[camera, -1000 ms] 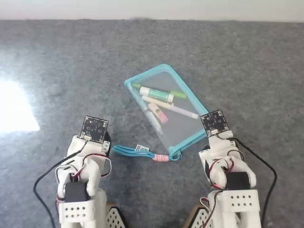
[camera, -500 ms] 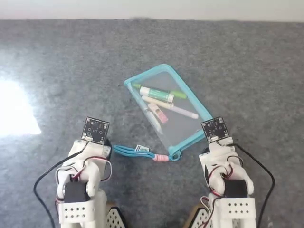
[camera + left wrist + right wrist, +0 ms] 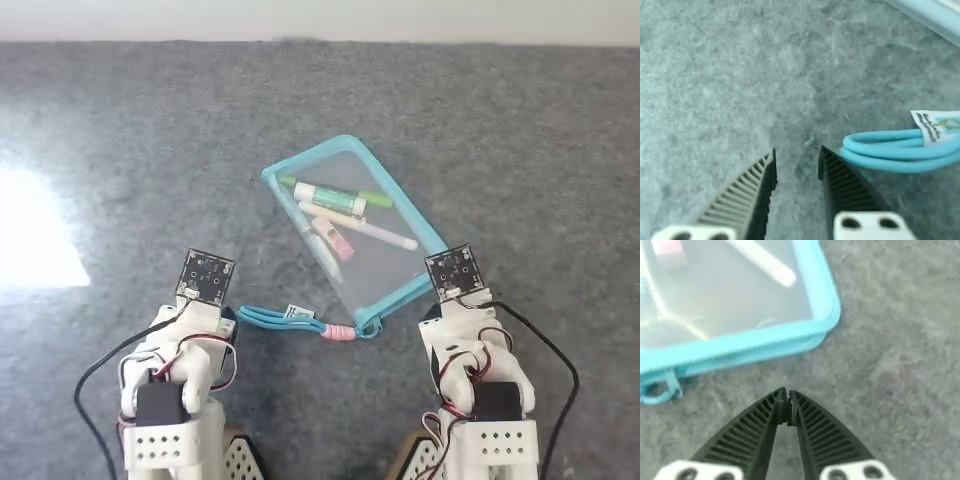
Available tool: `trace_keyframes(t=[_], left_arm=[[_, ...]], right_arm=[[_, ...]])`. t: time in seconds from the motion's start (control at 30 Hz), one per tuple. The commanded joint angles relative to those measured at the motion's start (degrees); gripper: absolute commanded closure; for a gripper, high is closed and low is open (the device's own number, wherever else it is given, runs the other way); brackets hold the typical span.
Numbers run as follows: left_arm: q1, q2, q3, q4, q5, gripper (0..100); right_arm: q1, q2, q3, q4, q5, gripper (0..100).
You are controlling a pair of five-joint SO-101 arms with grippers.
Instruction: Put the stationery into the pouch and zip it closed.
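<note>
Left wrist view: left gripper [image 3: 797,161] slightly apart, holding nothing, beside the cord [image 3: 890,151], which the frame cuts off. Right gripper [image 3: 786,393] pressed together just short of the pouch [image 3: 388,272], which lies mid-table with pens [image 3: 332,200] inside; its zip is unclear.

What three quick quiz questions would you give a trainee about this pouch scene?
1. True or false: the stationery lies inside the pouch.
2. Nearest the left gripper lies: A the blue strap, B a loose pen, C scissors.
3. Fill in: the right gripper, beside the pouch's corner, is ___ and holds nothing.
Key: 1 true; 2 A; 3 shut.
</note>
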Motion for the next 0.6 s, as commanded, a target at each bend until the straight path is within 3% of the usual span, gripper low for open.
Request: trace_keyframes(t=[0.0,0.57], left_arm=[[-0.1,-1.1,-0.4,0.1,0.4,87],[-0.1,-1.1,-0.4,0.1,0.4,87]], right_arm=[[0.4,-1.6,1.0,3.6,0.7,98.3],[0.7,-1.3,1.0,4.2,0.7,98.3]])
